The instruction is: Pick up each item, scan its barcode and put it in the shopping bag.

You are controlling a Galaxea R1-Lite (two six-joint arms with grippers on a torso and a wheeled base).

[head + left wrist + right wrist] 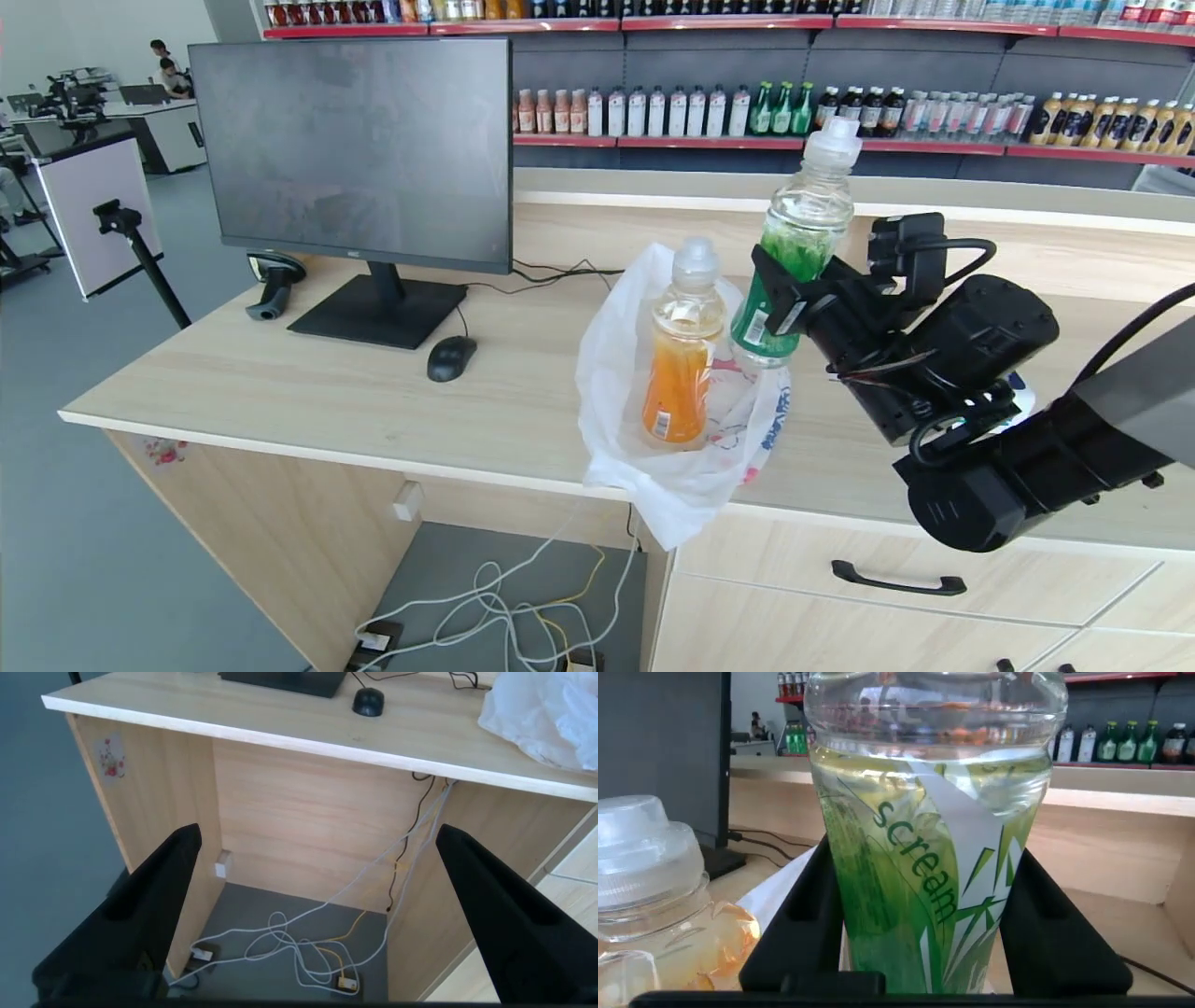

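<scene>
**Right arm.** The right gripper [780, 303], right of centre in the head view, is clamped on the clear plastic bottle with green label and white cap [805, 219]. The right wrist view shows one black finger pressed against each side of the label.

**Held bottle.** It is lifted off the counter and leans slightly, cap towards the upper right. Its base hangs over the right part of the bag's open mouth, just beside the orange bottle. Whether the base touches the bag film cannot be told.

**Bag.** The white, thin plastic shopping bag [611, 373] sits at centre frame on the light wooden counter [373, 392]. Its lower fold hangs over the counter's front edge.

**Bagged item.** A clear plastic bottle of orange drink with a pale cap [680, 373] stands upright inside the bag.

**Left arm.** The left gripper [318, 835] has its two dark fingers spread wide apart, with nothing between them. It sits slightly higher than the counter top and faces the open space under the counter, where white and yellow cables [308, 952] lie looped on the floor.

**Other fixtures.**
- A dark flat monitor on a black stand [359, 149] is at upper left.
- A black handheld barcode scanner [271, 285] lies by the monitor's lower left corner.
- A black mouse [451, 357] lies in front of the stand.
- Red-edged shelves of bottled drinks [840, 145] run along the top of the frame.
</scene>
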